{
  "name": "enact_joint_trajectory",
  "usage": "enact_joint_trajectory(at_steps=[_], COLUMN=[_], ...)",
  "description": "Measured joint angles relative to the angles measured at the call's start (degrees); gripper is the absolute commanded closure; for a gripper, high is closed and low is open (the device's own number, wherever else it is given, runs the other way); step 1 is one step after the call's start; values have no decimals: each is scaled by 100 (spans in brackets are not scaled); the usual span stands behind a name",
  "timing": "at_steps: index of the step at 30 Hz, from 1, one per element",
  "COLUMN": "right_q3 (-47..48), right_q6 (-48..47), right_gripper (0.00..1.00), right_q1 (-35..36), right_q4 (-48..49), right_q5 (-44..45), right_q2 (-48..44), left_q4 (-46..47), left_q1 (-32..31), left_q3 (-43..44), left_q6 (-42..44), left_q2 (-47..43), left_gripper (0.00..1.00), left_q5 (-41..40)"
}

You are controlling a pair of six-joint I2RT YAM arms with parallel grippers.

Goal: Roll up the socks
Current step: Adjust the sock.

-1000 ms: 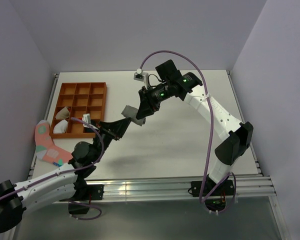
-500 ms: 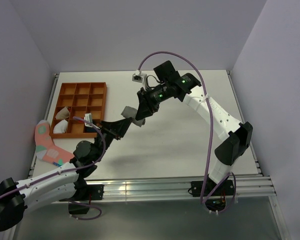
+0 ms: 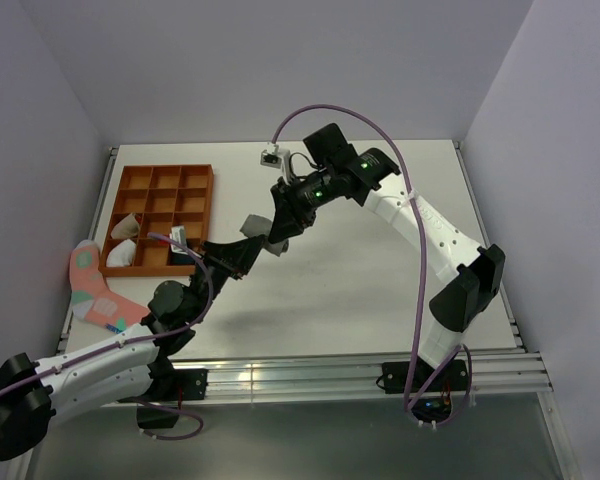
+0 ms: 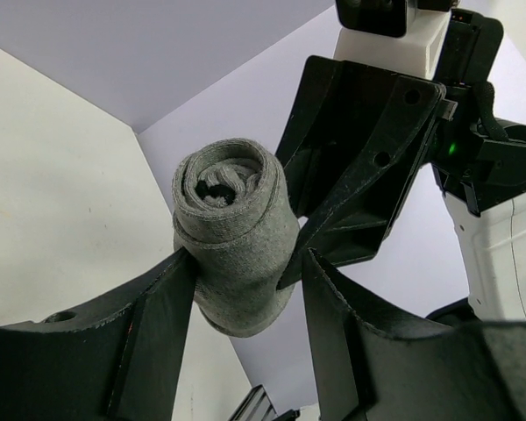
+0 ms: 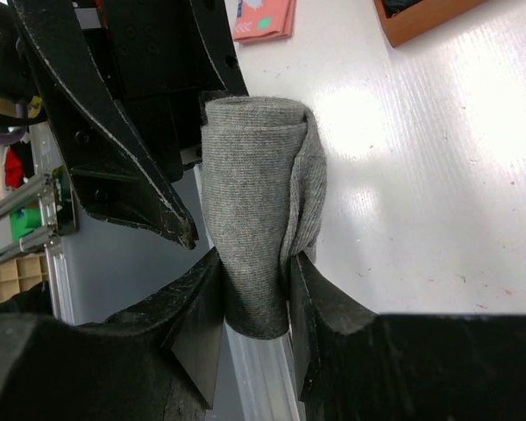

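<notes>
We found the grey sock roll (image 3: 254,224) held in mid-air above the white table (image 3: 360,280), just right of the orange compartment tray (image 3: 196,175). The right gripper (image 5: 256,263) had narrowed onto the roll's lower end, both fingers pressing its sides. The left gripper (image 4: 245,263) stood wider, its fingers flanking the same roll but not closed on it. The two claws met almost nose to nose. A pink sock (image 3: 92,290) lay at the table's left edge beside the tray.
</notes>
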Motion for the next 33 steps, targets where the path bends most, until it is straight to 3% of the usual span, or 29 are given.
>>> enact_joint_trajectory(at_steps=[24,30,33], right_q3=[-162,-155,-122], right_q6=[-256,-343,-393], right_gripper=[100,100,100], right_q1=[205,238,249], right_q4=[116,90,35], right_q5=[-109,-96,-70], right_q2=[-131,-129,-118], left_q4=[76,83,85], left_q1=[0,0,0], left_q3=[-2,-2,-2], left_q6=[4,2,0], left_q2=[-52,-50,-50], left_gripper=[47,59,72], left_q5=[2,9,24])
